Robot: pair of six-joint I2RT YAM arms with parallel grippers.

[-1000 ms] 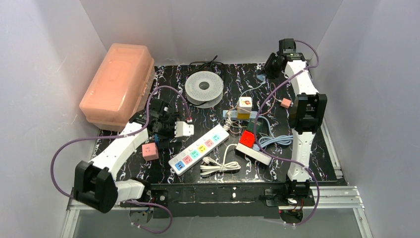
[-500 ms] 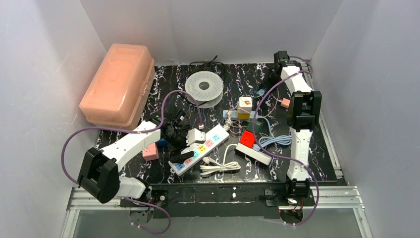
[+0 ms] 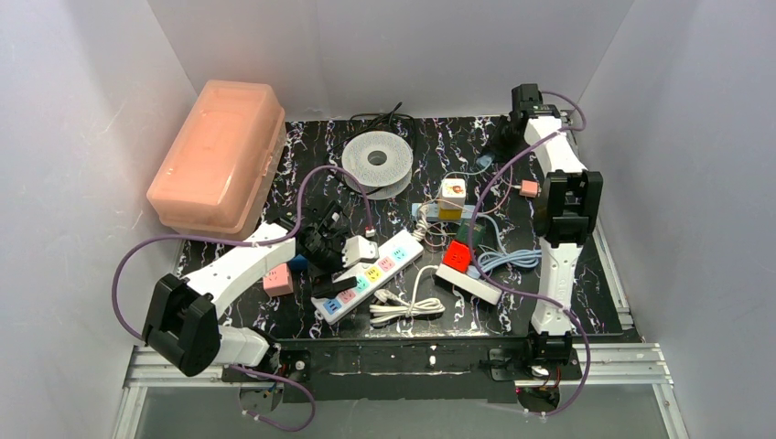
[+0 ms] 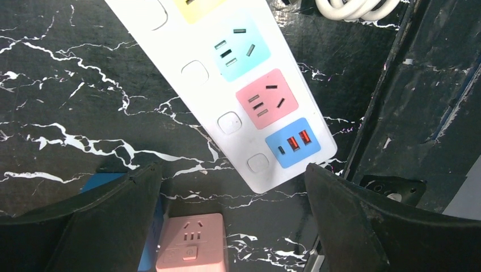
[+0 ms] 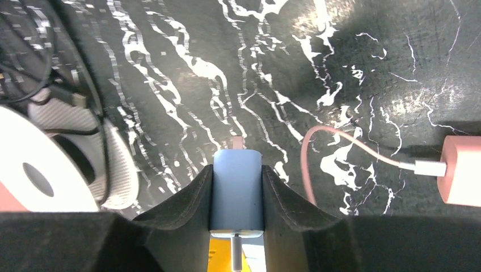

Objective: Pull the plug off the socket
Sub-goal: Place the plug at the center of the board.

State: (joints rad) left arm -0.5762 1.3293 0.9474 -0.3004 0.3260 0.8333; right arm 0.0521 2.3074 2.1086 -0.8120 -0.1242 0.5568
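Over the power strip point(image 4: 227, 73), the wide-open left pincer point(image 4: 230, 173) is holding still; the right pincer point(image 5: 237, 170) grips the freed plug point(image 5: 237, 195).

Spool point(image 3: 377, 161) lies behind power strip point(image 3: 392, 259), seemingly apart.

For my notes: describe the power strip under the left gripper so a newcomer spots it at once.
On the black marbled mat, look near the middle front, below the open left gripper. The long white power strip lies diagonally; unlike the shorter strip carrying a red block, it has coloured socket faces.
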